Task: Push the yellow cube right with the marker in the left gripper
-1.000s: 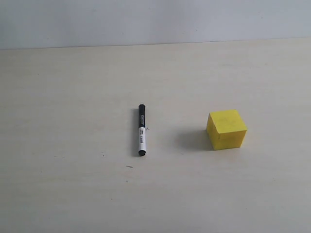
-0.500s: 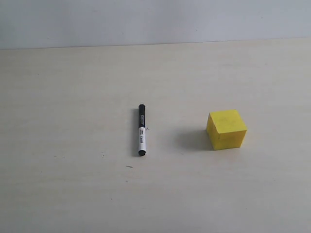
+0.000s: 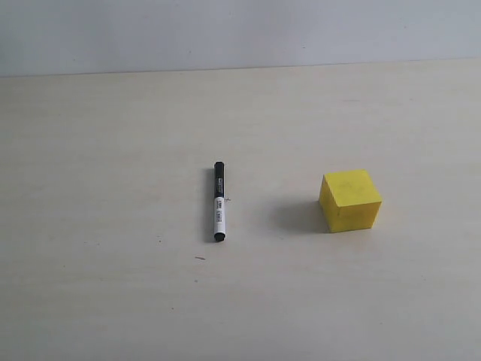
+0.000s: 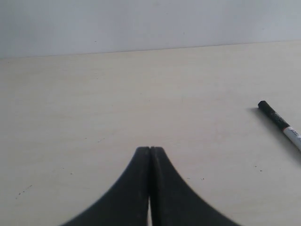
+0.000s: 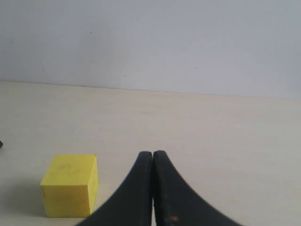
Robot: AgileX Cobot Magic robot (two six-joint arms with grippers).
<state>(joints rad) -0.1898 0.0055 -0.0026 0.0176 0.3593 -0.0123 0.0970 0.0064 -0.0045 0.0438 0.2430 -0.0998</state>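
Nothing has shifted: slim black-capped white marker point(image 3: 219, 201) lies on the pale worktop point(image 3: 113, 150), left of the small matte yellow cube point(image 3: 350, 200); left end effector point(image 4: 149, 149) and right end effector point(image 5: 153, 153) closed, empty

Matt, pale wood-grain table point(image 3: 105, 301). Matt, smooth-faced yellow cube point(image 3: 350, 200). Smooth plastic marker point(image 3: 219, 201). Matt black left gripper point(image 4: 149, 150); right gripper point(image 5: 153, 154) alike.

Plain lab-like bench, pale tabletop point(image 3: 90, 301), blank wall point(image 3: 225, 30)
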